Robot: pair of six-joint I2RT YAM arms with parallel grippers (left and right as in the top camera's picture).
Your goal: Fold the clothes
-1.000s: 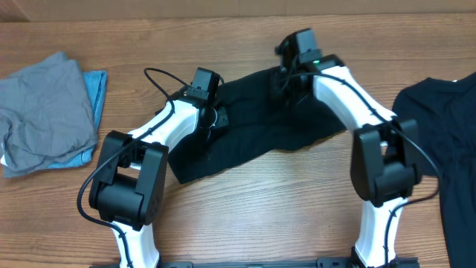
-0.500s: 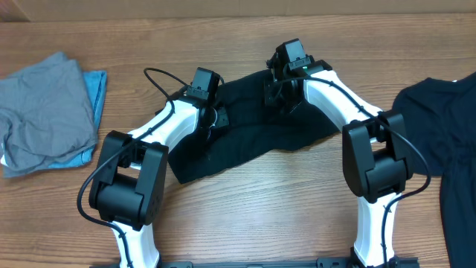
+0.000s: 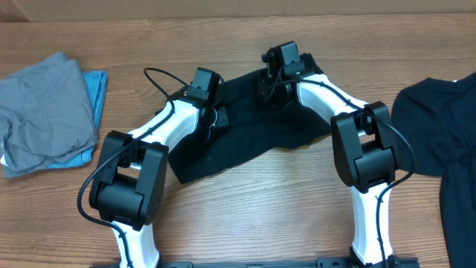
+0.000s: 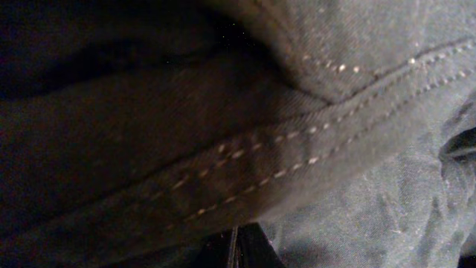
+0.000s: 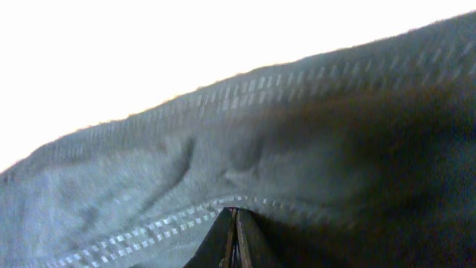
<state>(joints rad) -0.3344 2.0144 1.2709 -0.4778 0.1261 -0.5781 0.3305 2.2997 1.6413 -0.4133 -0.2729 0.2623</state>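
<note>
A black garment [image 3: 253, 138] lies spread at the table's middle. My left gripper [image 3: 213, 119] is down on its left part. In the left wrist view the jaws [image 4: 234, 249] are shut, with stitched black fabric [image 4: 223, 149] pressed over them. My right gripper [image 3: 271, 88] is at the garment's upper edge. In the right wrist view its jaws [image 5: 236, 223] are shut on a double-stitched hem [image 5: 223, 201]. A second black garment [image 3: 439, 126] lies at the right edge, away from both grippers.
A grey piece [image 3: 44, 112] lies folded flat at the far left on top of a light-blue piece [image 3: 95, 85]. Bare wooden table [image 3: 253, 216] shows in front of the garment, between the two arm bases.
My right gripper has moved left along the black garment's upper edge, drawing that edge toward the left arm. The left arm has not moved.
</note>
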